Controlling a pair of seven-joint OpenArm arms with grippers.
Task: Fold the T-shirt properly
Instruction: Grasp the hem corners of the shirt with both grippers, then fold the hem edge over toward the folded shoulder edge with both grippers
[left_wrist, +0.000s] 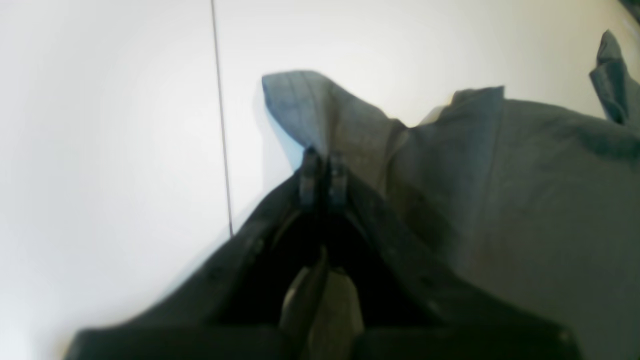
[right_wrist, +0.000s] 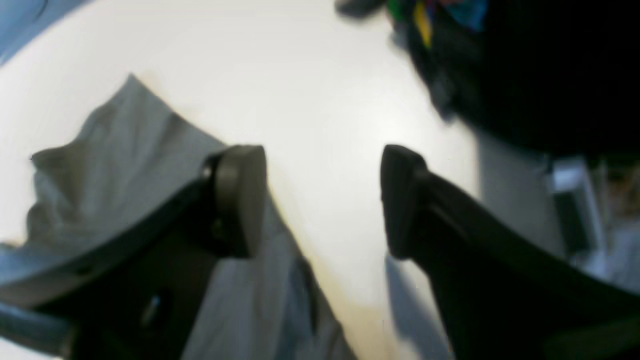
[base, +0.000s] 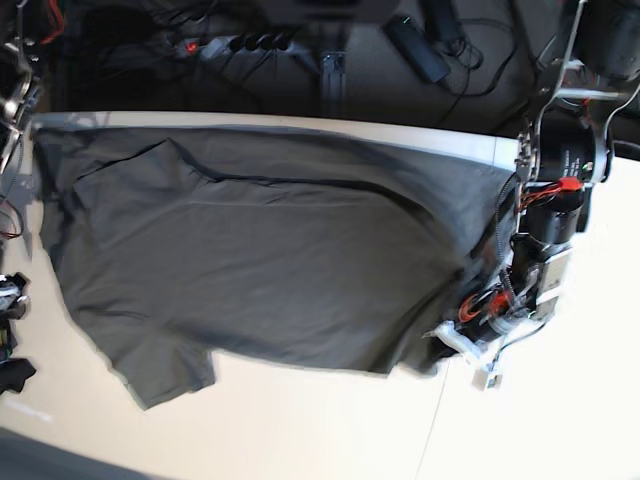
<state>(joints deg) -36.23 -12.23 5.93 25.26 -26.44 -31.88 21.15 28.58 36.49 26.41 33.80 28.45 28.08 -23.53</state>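
The dark olive-grey T-shirt (base: 260, 260) lies spread wide across the white table, one sleeve toward the front left. In the left wrist view my left gripper (left_wrist: 323, 176) is shut on a fold of the T-shirt (left_wrist: 500, 190) at its edge, and a corner of cloth stands up just beyond the fingertips. In the base view that gripper (base: 441, 346) sits at the shirt's right front corner. My right gripper (right_wrist: 322, 200) stands open over bare table with nothing between its fingers. A bunched part of the T-shirt (right_wrist: 115, 170) lies beside and under its left finger (right_wrist: 240, 200).
A black object with coloured bits (right_wrist: 450, 35) sits beyond the right gripper. A thin seam (left_wrist: 222, 150) runs across the white table (base: 320, 430). Cables and a power strip (base: 240, 42) lie behind the table's far edge.
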